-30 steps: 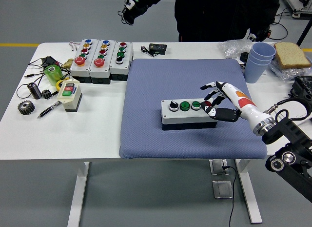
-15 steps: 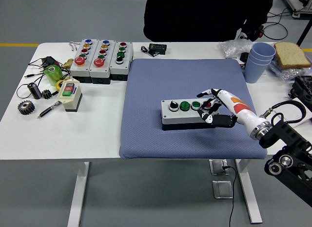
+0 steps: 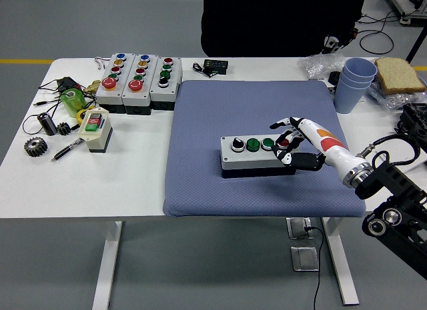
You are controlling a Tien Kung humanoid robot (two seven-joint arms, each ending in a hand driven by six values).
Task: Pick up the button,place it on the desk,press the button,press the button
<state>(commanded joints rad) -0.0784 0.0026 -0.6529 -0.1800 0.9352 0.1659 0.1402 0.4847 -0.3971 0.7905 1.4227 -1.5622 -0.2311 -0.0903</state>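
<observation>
1. The white rectangular tabletop [image 3: 133, 183] spans most of the view, and a person in dark clothing [image 3: 283, 20] stands at its far side.
2. A blue-grey textured mat [image 3: 253, 110] covers the middle of the tabletop, reaching to the near edge.
3. The robot's right arm comes in from the lower right, and its white, black and orange right hand [image 3: 293, 147] rests at the right end of the button box.
4. The task's thing, a grey and white oblong button box [image 3: 250, 157], lies flat on the mat near its centre, with a black-and-white knob, two green buttons and a red button [image 3: 283, 143] in a row on top.
5. The right hand has its fingers loosely spread over the box's right end; one fingertip sits on or just above the red button, and the thumb lies along the box's near right corner. It holds nothing.
6. Three more grey button boxes [image 3: 138, 80] stand side by side at the far left of the tabletop.
7. A stack of pale blue plastic cups [image 3: 353, 83] stands beside the mat's far right corner, with a slice of bread [image 3: 399, 75] just to the right.
8. A small cream switch box [image 3: 95, 129] sits left of the mat, near a green roll [image 3: 72, 102], a dark metal gear [image 3: 35, 147] and a pen [image 3: 67, 149].
</observation>
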